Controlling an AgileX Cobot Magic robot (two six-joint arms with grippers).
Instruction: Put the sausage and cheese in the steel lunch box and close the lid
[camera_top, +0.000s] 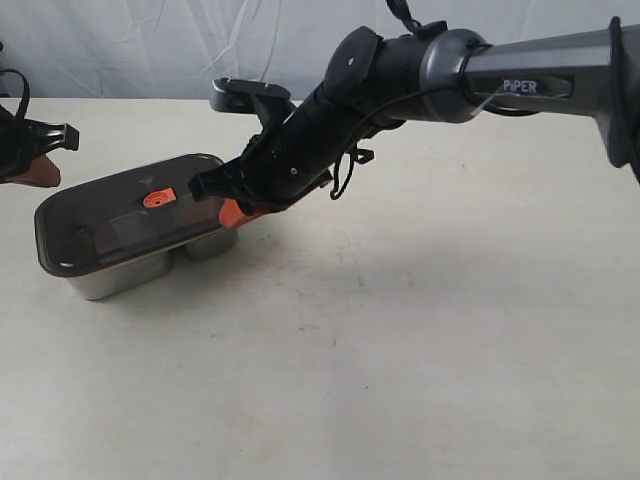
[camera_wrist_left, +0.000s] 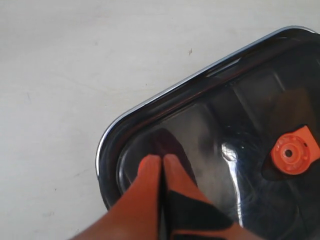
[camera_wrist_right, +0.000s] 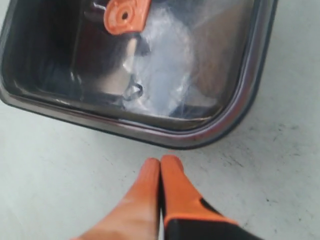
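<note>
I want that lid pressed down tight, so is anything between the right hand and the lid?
Nothing visible. The right hand, shut, is over the table just off a corner of the lid, which already sits on the steel lunch box. Only a strip of table lies between them.

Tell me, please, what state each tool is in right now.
Left tool: shut, holding nothing, by the dark translucent rectangular lid.
Right tool: shut, holding nothing, over the pale table beside that lid.

lunch box (camera_top: 112, 280) interior hidden — dark lid (camera_top: 100, 228), left arm (camera_top: 20, 140) cropped at edge
</note>
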